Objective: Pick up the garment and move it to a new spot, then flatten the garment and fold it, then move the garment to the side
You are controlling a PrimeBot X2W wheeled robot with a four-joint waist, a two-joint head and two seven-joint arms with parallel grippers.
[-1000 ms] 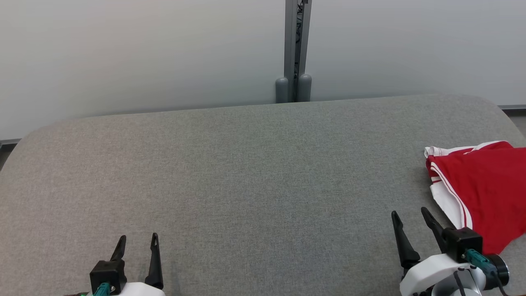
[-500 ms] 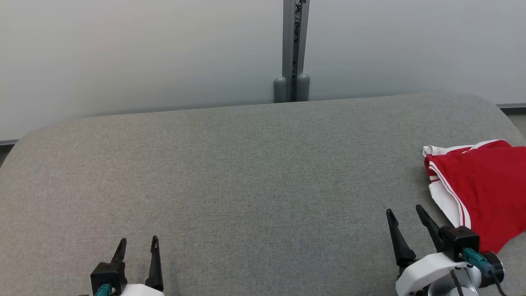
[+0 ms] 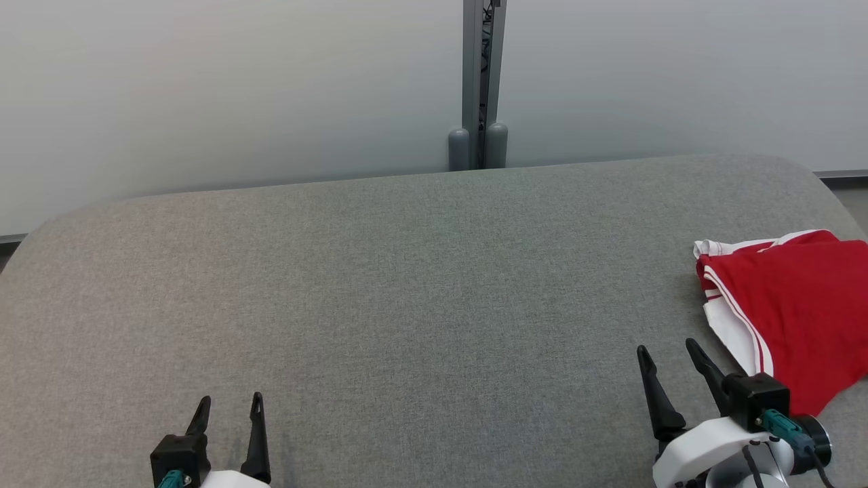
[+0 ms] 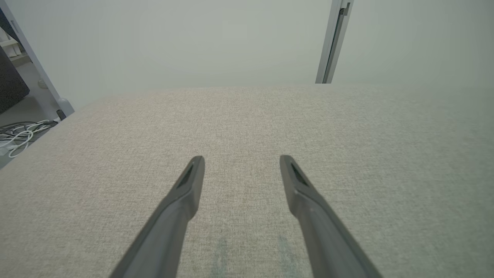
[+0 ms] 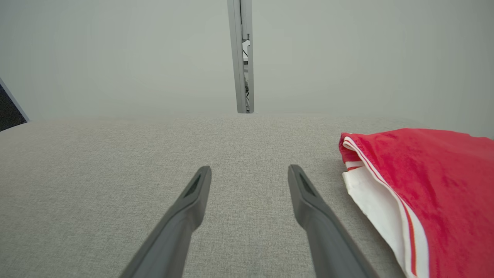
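Observation:
A red garment (image 3: 800, 305) with white trim lies folded at the right edge of the grey fabric table (image 3: 407, 298), partly cut off by the head view's border. The right wrist view shows the garment (image 5: 428, 189) to the right of my fingers. My right gripper (image 3: 668, 351) stands open just left of the garment's near corner, nothing between its fingers. At the lower left my left gripper (image 3: 230, 400) is open over bare fabric, far from the garment. In each wrist view the gripper hovers over the table, left gripper (image 4: 242, 158) and right gripper (image 5: 249, 168).
A pale wall with a grey vertical post (image 3: 478, 81) rises behind the table's far edge. In the left wrist view, white cables (image 4: 19, 135) lie on the floor beyond the table's left end. The table's corners are rounded.
The head camera has shifted slightly, so the scene sits a little lower and left. Both grippers stay open and near the same places by the front edge.

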